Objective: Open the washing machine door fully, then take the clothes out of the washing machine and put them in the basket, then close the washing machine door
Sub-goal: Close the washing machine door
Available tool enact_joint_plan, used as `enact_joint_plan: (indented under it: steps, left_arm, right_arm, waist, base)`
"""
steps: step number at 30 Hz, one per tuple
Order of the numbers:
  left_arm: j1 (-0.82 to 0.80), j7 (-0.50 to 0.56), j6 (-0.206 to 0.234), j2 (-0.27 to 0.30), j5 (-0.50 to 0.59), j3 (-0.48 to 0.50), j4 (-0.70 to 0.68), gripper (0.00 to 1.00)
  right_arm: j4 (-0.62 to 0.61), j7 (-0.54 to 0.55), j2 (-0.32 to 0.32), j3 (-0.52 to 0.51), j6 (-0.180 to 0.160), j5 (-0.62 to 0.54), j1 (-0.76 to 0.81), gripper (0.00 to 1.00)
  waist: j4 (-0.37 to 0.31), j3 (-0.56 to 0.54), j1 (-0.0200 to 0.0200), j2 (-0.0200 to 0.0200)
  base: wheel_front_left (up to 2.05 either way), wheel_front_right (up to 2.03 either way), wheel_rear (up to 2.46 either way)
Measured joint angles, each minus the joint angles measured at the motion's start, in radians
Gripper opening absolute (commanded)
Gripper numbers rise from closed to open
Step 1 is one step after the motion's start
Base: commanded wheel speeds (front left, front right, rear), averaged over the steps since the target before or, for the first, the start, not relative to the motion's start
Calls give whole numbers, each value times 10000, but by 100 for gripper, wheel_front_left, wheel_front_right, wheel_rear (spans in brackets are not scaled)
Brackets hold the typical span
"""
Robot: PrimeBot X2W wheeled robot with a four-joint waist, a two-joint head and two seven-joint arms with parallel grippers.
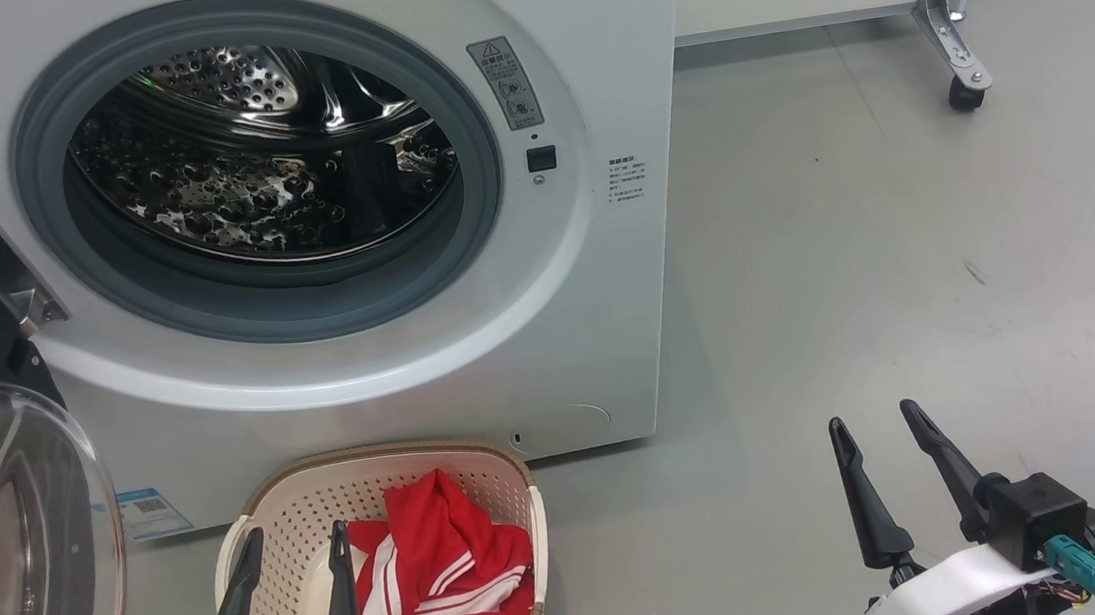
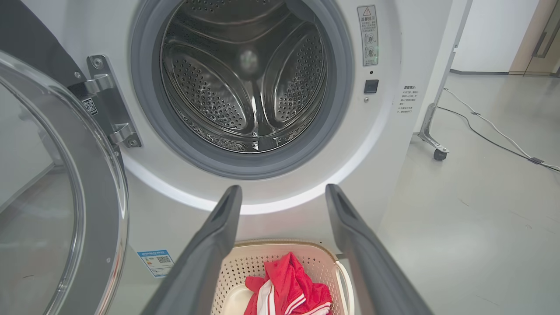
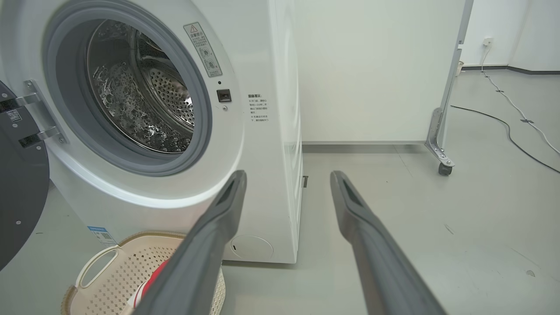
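Note:
The washing machine (image 1: pixel 569 325) stands with its door (image 1: pixel 19 559) swung wide to the left, glass bowl facing me. Its steel drum (image 1: pixel 262 164) holds no clothes that I can see. Red clothes with white stripes (image 1: pixel 443 579) lie in the cream basket (image 1: pixel 276 514) on the floor before the machine. My left gripper (image 1: pixel 295 538) hangs open over the basket's left half, nothing between its fingers. My right gripper (image 1: pixel 875 417) is open over bare floor to the right. In the left wrist view the clothes (image 2: pixel 288 288) show between the open fingers (image 2: pixel 218 227).
A white panel on a metal caster leg (image 1: pixel 960 57) stands at the back right. Grey floor (image 1: pixel 905 263) spreads to the right of the machine. Cables (image 3: pixel 516 122) run across the floor further back.

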Motion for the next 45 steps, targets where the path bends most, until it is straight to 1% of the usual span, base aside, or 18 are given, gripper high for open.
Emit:
enact_joint_plan:
  steps: [16,36,45]
  left_arm:
    - [222,263,48,6,138,-6,-493,100]
    - [366,453,77,19,297,-96,-874,100]
    - [367,453,79,36,299,-73,-1020,100]
  right_arm:
    - [-115,36,-6,19,-12,0,145,100]
    - [-247,44,-21,35,-15,0,148,100]
    - [-276,44,-50,33,-23,0,148,100]
  waist:
    - [8,-83,0,0]
    - [-42,-31,0,0]
    - [-61,-12,0,0]
  base:
    - [-35,35,0]
    - [-95,95,0]
    - [-65,65,0]
